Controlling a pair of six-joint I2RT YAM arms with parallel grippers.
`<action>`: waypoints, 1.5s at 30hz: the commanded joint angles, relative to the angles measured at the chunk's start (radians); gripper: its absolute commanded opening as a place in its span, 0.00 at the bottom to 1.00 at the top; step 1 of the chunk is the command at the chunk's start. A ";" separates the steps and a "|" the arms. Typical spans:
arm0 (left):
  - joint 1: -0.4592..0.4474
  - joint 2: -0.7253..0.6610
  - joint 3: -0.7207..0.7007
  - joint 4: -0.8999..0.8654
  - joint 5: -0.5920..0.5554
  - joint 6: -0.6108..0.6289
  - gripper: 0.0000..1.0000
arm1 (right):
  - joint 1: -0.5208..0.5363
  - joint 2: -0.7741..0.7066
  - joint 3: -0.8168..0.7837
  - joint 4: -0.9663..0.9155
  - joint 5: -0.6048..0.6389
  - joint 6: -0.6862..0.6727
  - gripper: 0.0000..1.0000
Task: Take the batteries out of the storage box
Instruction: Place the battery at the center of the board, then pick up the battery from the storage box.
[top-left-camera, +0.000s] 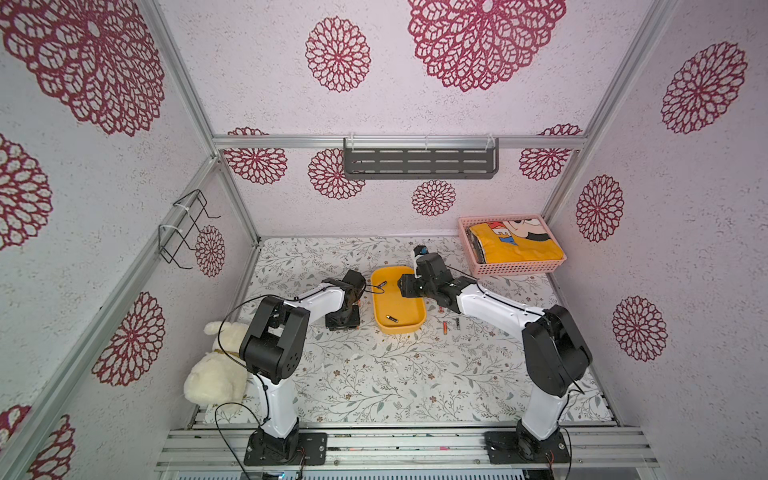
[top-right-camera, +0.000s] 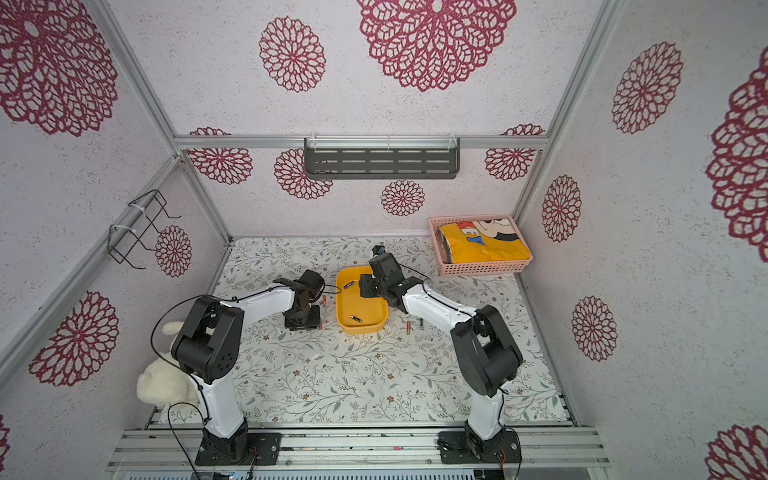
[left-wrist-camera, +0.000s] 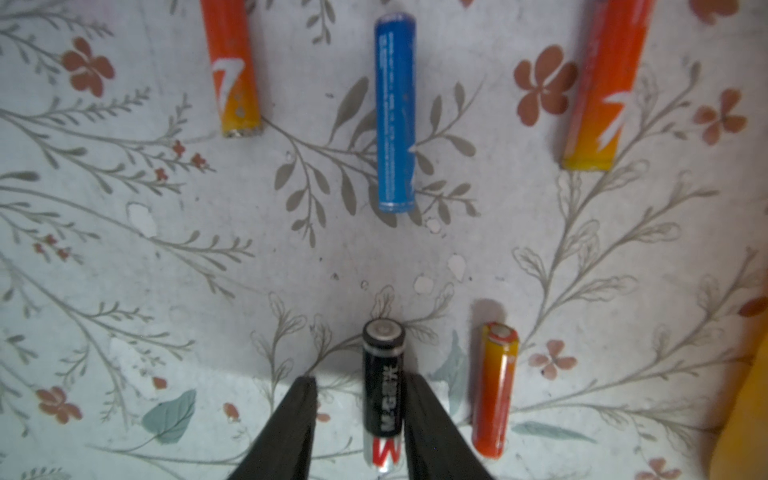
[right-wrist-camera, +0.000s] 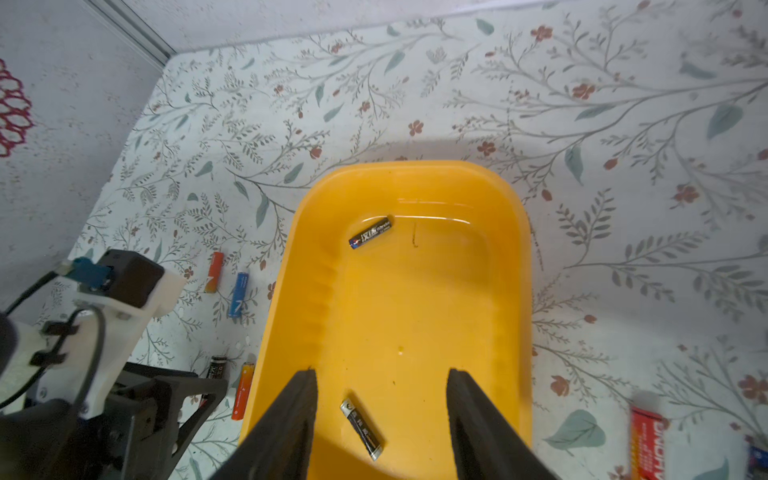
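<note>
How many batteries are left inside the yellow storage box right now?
2. One black battery lies near the storage box's far end; a second black battery lies near its near end. The right gripper hides a little of its floor.

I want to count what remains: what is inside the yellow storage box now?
In the storage box lie two black batteries, one near each end. The open right claw's fingers cover part of its floor, so more could hide there.

Red-rosette walls (top-left-camera: 291, 104) enclose a floral-patterned tabletop (top-left-camera: 374, 374).
</note>
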 joint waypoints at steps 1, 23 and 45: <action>0.002 -0.077 0.029 -0.042 -0.030 -0.002 0.38 | 0.013 0.080 0.147 -0.116 -0.022 0.081 0.54; 0.015 -0.541 -0.187 0.157 -0.138 0.025 0.54 | 0.040 0.574 0.687 -0.305 0.160 0.286 0.56; 0.016 -0.511 -0.181 0.148 -0.127 0.033 0.56 | 0.080 0.779 0.936 -0.572 0.263 0.232 0.27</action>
